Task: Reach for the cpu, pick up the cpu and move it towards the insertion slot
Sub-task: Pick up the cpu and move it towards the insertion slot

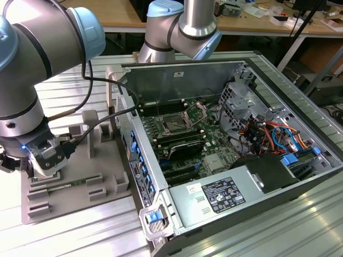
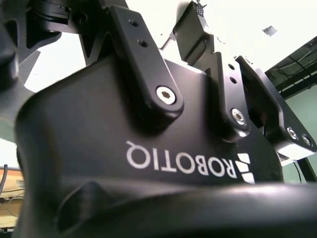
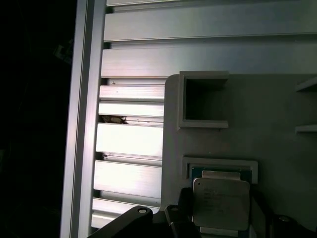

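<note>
Fingers (image 3: 184, 218) are closed on the small silvery square cpu (image 3: 220, 204) at the grey plastic tray (image 3: 277, 148), while the dark metal-framed insertion slot (image 1: 174, 126) is judged not yet approached.

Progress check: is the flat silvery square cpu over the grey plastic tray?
Yes, the first wrist view shows the cpu over the grey tray.
</note>
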Robot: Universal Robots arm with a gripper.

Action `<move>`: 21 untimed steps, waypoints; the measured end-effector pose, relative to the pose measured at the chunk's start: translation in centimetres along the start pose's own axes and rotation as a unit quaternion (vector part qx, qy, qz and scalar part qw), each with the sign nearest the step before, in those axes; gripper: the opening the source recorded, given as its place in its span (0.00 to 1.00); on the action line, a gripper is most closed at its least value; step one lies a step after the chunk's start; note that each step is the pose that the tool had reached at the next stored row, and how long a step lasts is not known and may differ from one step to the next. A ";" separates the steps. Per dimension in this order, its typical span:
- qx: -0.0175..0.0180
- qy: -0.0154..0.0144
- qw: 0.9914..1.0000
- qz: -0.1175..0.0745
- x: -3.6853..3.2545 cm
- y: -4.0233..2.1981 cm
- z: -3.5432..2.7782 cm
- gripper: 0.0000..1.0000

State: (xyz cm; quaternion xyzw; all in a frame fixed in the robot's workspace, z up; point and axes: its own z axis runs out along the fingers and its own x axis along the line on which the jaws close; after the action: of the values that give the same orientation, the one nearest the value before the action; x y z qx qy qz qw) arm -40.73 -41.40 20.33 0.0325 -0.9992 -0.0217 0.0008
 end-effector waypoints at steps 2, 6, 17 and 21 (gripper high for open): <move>0.000 0.000 1.000 0.000 0.00 0.00 -0.01 0.55; 0.000 0.000 1.000 0.000 0.00 0.00 -0.13 0.55; 0.000 0.000 1.000 0.000 0.00 0.00 -0.15 0.63; 0.000 0.000 1.000 0.000 0.00 0.01 -0.15 0.63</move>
State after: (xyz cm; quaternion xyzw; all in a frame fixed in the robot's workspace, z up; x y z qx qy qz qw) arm -40.73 -41.40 20.48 0.0325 -0.9992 -0.0215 0.0008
